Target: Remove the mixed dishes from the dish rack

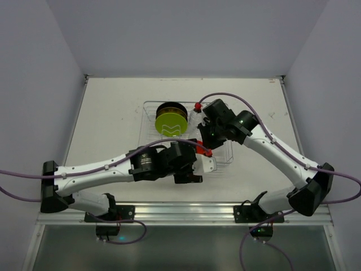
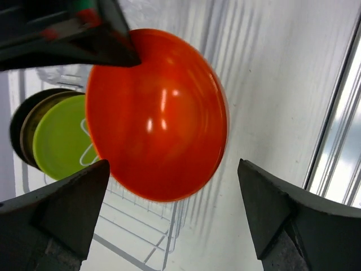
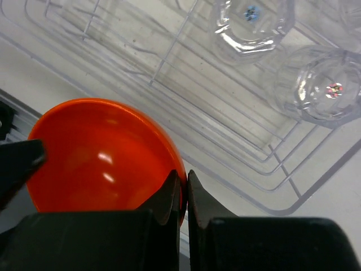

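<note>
Two clear tumblers (image 3: 251, 25) sit in the dish rack (image 3: 265, 206) ahead of the right pincer (image 3: 181, 180), well apart from its tips. The rack's clear wires and low wall run just ahead of those tips, over the pale counter (image 3: 338, 186). A yellow-green plate (image 2: 59, 141) stands on edge in the rack beyond the left pincer (image 2: 174, 164), off to its left-finger side. A brown plate (image 2: 16, 127) is right behind it; can't tell if they touch.

The orange-red bowl (image 3: 96, 152) is glossy, smooth and round with bright highlights. It is tilted up on edge at the rack's near-right side. The right pincer is clenched on the bowl's rim, one finger on each face. The left pincer is released, fingers spread wide with the bowl between them. Its left finger is just beside the bowl's edge, contact unclear. Its right finger stands apart from the bowl.
</note>
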